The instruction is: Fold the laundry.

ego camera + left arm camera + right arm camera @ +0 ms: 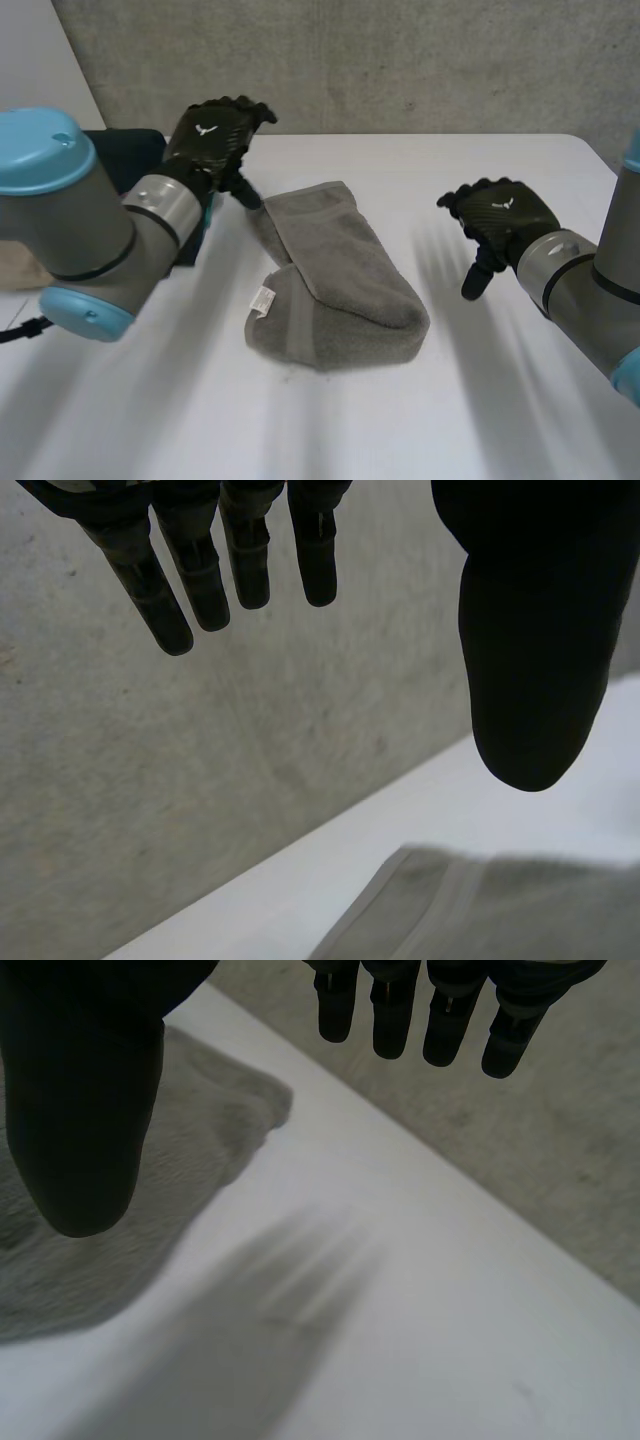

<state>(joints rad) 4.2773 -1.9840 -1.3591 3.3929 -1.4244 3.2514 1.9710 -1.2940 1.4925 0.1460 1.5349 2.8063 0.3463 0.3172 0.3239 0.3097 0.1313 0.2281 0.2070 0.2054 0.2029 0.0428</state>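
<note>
White surface (500, 400) stretches out in front of you, with a rough grey concrete wall (400, 60) behind its far edge. The grey towel (340, 270) lies near the middle of that surface, between the two arms. It is folded over itself into a thick, uneven bundle, and one narrower layer runs from the far side toward the near right. A small white label (262, 299) sticks out at its near left edge.

Your left robot hand (212, 135) hangs above the surface at the towel's far left corner. In the left wrist view its fingers (200, 580) are straight and spread away from the thumb, released, with nothing between them. A banded edge of the towel lies below the thumb.

Your right robot hand (500, 215) sits off to the right of the towel, apart from it. Its fingers (390, 1010) are straight and loose, holding nothing. The towel's rounded end lies beside its thumb.

Behind the left arm you can see a dark cloth (130, 150) at the surface's far left.
</note>
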